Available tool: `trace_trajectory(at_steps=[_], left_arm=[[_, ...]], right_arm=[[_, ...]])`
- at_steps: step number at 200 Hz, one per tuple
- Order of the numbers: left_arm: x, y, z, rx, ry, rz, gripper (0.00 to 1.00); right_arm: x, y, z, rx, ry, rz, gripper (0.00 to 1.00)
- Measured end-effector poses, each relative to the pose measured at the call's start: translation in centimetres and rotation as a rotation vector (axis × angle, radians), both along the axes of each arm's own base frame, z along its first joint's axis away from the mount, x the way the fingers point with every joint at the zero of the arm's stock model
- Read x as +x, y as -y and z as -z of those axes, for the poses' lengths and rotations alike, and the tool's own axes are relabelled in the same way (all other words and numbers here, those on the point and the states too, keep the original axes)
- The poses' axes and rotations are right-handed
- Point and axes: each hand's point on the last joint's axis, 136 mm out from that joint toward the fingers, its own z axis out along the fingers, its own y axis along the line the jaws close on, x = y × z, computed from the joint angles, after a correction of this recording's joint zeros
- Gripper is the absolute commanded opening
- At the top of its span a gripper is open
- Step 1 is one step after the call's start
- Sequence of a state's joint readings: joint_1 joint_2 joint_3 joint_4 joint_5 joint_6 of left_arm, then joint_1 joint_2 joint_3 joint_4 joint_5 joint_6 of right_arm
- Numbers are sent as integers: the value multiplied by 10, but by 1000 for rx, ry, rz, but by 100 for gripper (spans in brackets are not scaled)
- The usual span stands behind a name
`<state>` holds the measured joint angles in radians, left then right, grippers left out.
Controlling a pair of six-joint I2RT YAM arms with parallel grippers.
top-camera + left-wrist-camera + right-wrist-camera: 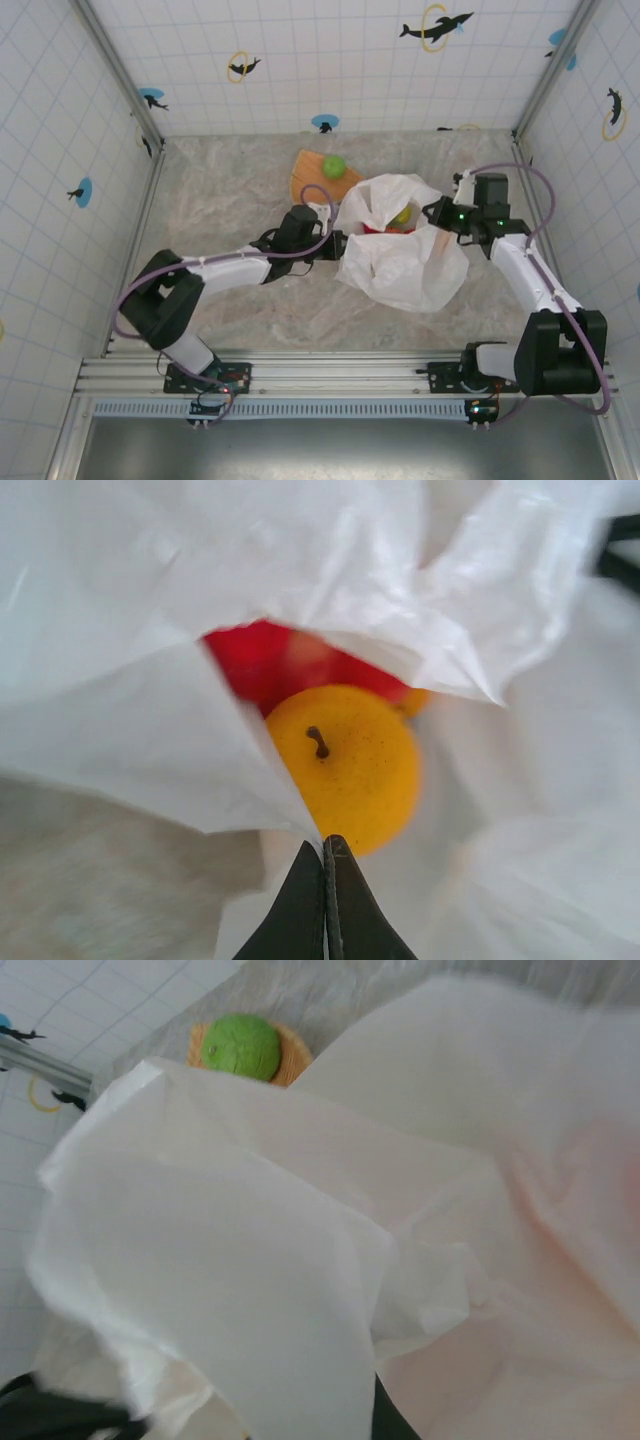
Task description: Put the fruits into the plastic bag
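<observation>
The white plastic bag (405,262) lies mid-table with its mouth held open. Inside it I see a yellow-orange fruit (345,765) with a dark stem and a red fruit (258,668) behind it; from above they show as yellow (402,215) and red (376,229). A green fruit (333,165) sits on the tan plate (308,178) beyond the bag. My left gripper (325,845) is shut at the bag's left rim, with the film edge (150,740) running into its tips. My right gripper (436,214) is at the right rim, its fingers draped by film (250,1280), shut on the bag.
The tan plate (292,1058) with the green fruit (240,1047) lies just behind the bag, near the back wall. Tiled walls enclose the marbled table (220,190) on three sides. Open tabletop lies left of and in front of the bag.
</observation>
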<state>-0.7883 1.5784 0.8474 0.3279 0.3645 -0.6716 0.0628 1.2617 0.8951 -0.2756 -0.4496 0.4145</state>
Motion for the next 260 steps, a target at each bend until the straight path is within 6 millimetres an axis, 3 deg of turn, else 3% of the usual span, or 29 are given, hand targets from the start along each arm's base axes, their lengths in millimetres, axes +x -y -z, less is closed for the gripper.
trace_trajectory(at_steps=[33, 49, 61, 100, 138, 158, 177, 211, 260], left_arm=[[-25, 31, -94, -191, 152, 117, 0], [-34, 35, -123, -258, 198, 155, 0], [-37, 35, -133, -283, 215, 170, 0], [-31, 33, -120, -234, 209, 140, 0], [-17, 20, -79, -98, 182, 52, 0], [-13, 7, -53, -29, 157, 26, 24], [-10, -7, -43, 12, 154, 14, 46], [-7, -30, -68, 6, 226, 32, 73], [15, -73, -116, -71, 324, 24, 81]], right_arm=[[15, 25, -40, -133, 78, 61, 4], [19, 34, -59, -189, 115, 82, 4], [19, 39, -69, -224, 133, 97, 4], [14, 47, -74, -272, 141, 116, 4], [7, 44, -52, -248, 106, 109, 3], [2, 36, -39, -192, 92, 97, 3], [1, 26, -32, -131, 89, 84, 3], [3, 13, -37, -73, 113, 61, 3], [7, 18, -38, -94, 128, 78, 3]])
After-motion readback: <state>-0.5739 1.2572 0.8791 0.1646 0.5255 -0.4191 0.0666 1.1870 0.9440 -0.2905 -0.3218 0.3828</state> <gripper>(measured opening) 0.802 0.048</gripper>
